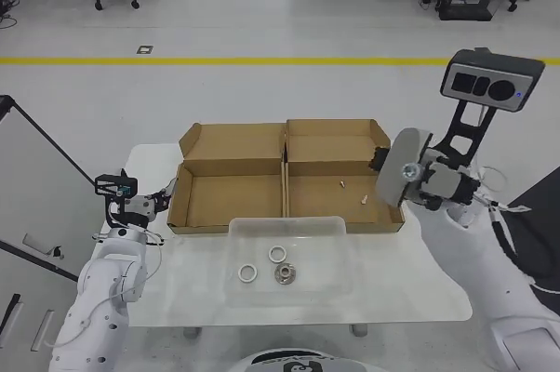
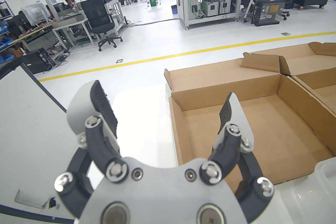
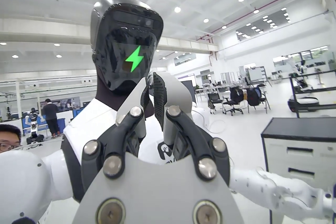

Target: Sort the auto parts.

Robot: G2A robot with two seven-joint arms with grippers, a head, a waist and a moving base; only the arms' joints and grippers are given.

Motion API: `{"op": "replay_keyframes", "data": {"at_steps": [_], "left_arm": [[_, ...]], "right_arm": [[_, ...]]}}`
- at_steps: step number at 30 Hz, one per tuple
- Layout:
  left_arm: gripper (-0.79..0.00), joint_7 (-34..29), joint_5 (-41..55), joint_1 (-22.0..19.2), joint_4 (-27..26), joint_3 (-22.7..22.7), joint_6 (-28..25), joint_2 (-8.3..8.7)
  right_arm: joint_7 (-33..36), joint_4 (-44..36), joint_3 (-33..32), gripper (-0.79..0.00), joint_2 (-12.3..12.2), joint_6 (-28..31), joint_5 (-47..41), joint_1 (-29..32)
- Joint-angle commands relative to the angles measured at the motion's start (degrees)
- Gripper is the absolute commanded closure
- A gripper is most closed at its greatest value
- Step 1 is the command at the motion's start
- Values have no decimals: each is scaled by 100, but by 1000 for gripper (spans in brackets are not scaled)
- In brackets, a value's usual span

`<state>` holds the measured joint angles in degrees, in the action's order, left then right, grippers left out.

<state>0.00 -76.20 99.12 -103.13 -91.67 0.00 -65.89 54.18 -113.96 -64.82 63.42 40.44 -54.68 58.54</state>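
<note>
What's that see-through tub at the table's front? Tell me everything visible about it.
The clear tub is a shallow, rectangular, translucent plastic tray with rounded corners, lying flat on the white table. Its far rim meets the cardboard boxes. Inside lie two white rings and a small metal part.

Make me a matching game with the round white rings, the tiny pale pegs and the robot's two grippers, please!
Things:
1. Round white rings
2. Tiny pale pegs
3. Left gripper
4. Right gripper

States or places:
A. Fingers pressed together
B. Lying in the clear plastic tray
C. Fingers wide apart
D. Lying in the brown cardboard box nearer the right gripper

Pairs: 1-B, 2-D, 3-C, 4-A
</note>
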Motion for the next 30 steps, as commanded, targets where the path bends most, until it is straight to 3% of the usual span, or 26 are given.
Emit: {"op": "replay_keyframes", "data": {"at_steps": [1,6,17,30], "left_arm": [[-785,0,0,0,0,0,0,0],[-785,0,0,0,0,0,0,0],[-785,0,0,0,0,0,0,0],[-785,0,0,0,0,0,0,0]], "right_arm": [[-40,-45,-60,0,-1,-132,220,16],[-155,-164,-168,0,8,-343,515,89],[-184,-210,-2,0,148,39,-641,216],[-184,-210,-2,0,148,39,-641,216]]}}
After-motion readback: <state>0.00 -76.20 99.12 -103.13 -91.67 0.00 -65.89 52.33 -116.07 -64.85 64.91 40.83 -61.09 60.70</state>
